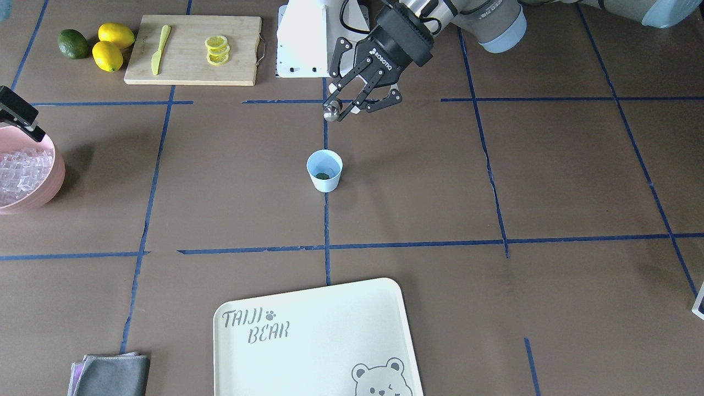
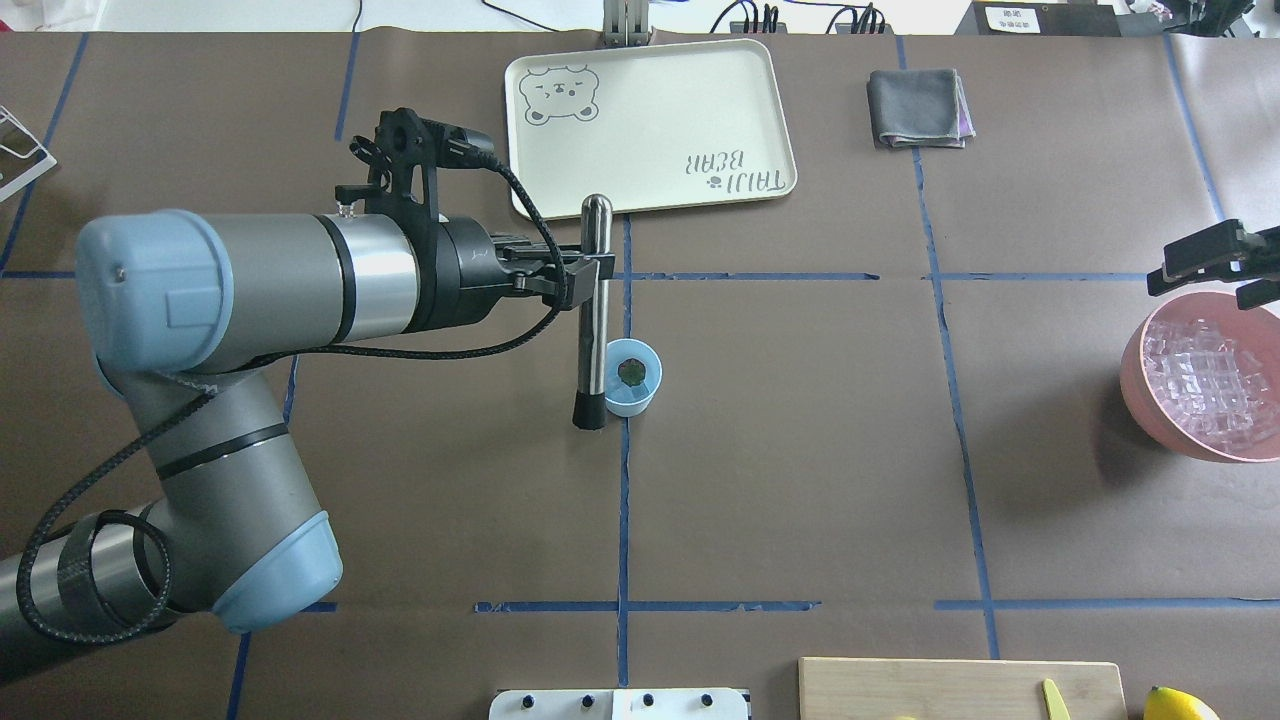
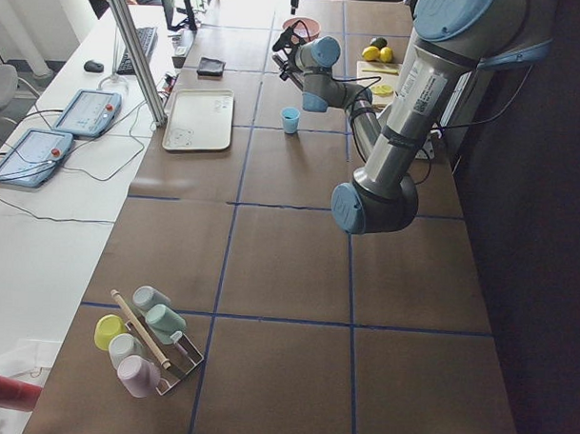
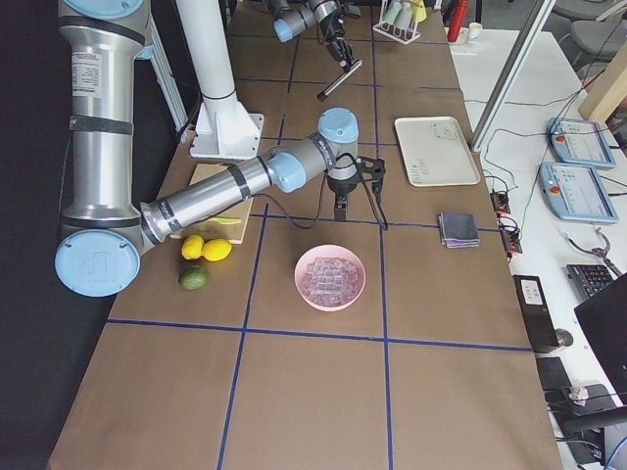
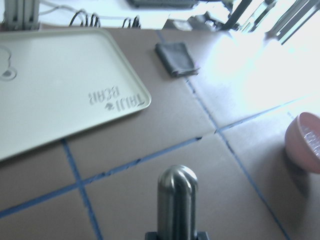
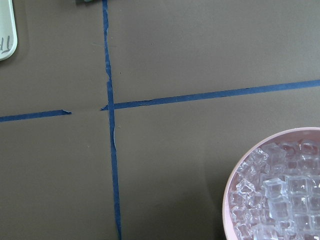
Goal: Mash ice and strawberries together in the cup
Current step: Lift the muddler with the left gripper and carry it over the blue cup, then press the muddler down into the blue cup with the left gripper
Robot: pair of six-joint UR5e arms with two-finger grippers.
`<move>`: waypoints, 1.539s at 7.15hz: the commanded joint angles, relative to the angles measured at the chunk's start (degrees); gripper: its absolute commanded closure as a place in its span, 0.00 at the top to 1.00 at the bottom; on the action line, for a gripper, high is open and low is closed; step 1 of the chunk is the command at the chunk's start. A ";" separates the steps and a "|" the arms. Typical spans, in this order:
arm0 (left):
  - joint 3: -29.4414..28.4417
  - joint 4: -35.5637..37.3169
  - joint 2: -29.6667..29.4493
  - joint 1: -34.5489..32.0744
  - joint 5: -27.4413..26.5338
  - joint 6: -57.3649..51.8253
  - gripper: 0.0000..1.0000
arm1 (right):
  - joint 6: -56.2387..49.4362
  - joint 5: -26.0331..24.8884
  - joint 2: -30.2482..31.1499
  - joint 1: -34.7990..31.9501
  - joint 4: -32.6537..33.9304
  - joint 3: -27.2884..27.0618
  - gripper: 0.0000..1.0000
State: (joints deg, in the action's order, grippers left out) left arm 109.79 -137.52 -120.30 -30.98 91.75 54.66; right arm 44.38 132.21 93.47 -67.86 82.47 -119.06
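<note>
The pale-blue cup point(image 1: 324, 170) stands at the table's middle and also shows in the overhead view point(image 2: 633, 376). A small dark green bit lies in it; no red strawberry shows. The ice point(image 2: 1205, 375) fills a pink bowl point(image 1: 52, 181), also in the right wrist view point(image 6: 280, 195). My left gripper point(image 2: 590, 272) is shut on a steel muddler point(image 2: 597, 300) with a black end, held in the air close to the cup on my left side of it. My right gripper point(image 2: 1215, 275) hovers open and empty over the bowl's far rim.
A cream bear tray point(image 2: 650, 125) lies beyond the cup, and a grey cloth point(image 2: 918, 108) to its right. A cutting board point(image 1: 192, 49) holds lemon slices and a yellow knife, with lemons and an avocado point(image 1: 73, 44) beside it.
</note>
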 commanded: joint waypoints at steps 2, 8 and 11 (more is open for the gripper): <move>-3.84 -12.11 0.33 9.04 -22.83 -19.71 0.03 | 0.00 0.07 0.05 -0.25 0.06 -0.21 0.99; -12.14 -17.96 -0.81 14.54 -33.74 -25.57 0.02 | 0.00 0.16 -0.04 -0.34 0.06 -0.73 0.99; -13.98 -17.96 -2.65 15.16 -33.83 -25.57 0.02 | 0.00 0.24 0.13 -0.51 0.06 -1.08 0.99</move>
State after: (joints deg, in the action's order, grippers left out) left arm 96.60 -155.48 -122.22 -15.91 57.99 29.09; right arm 44.39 132.38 93.51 -68.31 82.53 -119.98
